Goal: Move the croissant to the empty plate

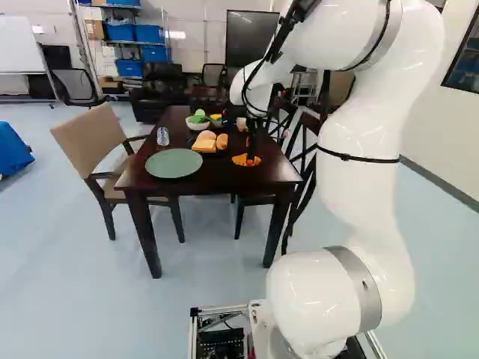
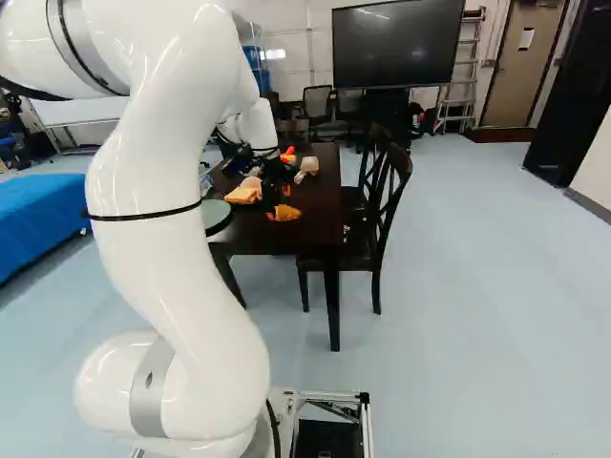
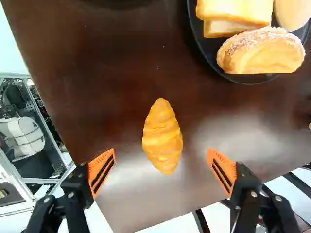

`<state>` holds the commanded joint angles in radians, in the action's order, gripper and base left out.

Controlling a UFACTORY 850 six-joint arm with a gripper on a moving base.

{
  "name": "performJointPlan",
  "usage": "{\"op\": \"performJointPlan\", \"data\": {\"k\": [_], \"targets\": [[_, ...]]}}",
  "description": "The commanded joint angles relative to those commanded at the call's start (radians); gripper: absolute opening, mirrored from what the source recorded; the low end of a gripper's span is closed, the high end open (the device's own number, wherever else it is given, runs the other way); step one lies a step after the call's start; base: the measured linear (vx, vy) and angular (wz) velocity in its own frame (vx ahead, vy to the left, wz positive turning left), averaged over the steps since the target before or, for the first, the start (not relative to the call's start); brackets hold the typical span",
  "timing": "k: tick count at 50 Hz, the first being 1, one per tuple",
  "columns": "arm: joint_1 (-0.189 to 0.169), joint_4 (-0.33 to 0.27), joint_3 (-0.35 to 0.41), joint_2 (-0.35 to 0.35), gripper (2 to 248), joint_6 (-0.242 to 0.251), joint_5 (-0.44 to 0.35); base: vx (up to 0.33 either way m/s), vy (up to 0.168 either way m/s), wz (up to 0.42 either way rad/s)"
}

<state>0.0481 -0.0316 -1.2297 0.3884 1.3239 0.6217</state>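
Note:
In the left base view the gripper (image 1: 251, 149) hangs over the near right part of the table, right above the croissant (image 1: 241, 160). Seen from the wrist, the gripper (image 3: 161, 153) is open, its orange-padded fingers standing wide to either side of the golden croissant (image 3: 162, 136). Neither finger touches it; it lies on the bare dark tabletop, lengthwise between them and reaching a bit ahead. The empty green plate (image 1: 174, 163) lies left of the croissant in the left base view, near the table's front edge; the wrist view does not show it.
A dark plate (image 3: 214, 60) with bread and a pastry (image 3: 262, 51) stands ahead of the gripper to one side. Farther back are a white bowl (image 1: 196, 126) with green food and a clear bottle (image 1: 162, 136). Chairs (image 2: 387, 205) flank the dark table (image 1: 217, 179).

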Motion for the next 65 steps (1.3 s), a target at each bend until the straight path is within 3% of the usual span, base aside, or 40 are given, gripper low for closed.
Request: {"op": "performJointPlan", "data": {"k": [45, 65], "targets": [[0.000, 0.000, -0.004, 0.016, 247, 0.000, 0.000, 0.000, 0.000, 0.000], [0.000, 0.000, -0.004, 0.016, 203, 0.000, 0.000, 0.000, 0.000, 0.000]]}}
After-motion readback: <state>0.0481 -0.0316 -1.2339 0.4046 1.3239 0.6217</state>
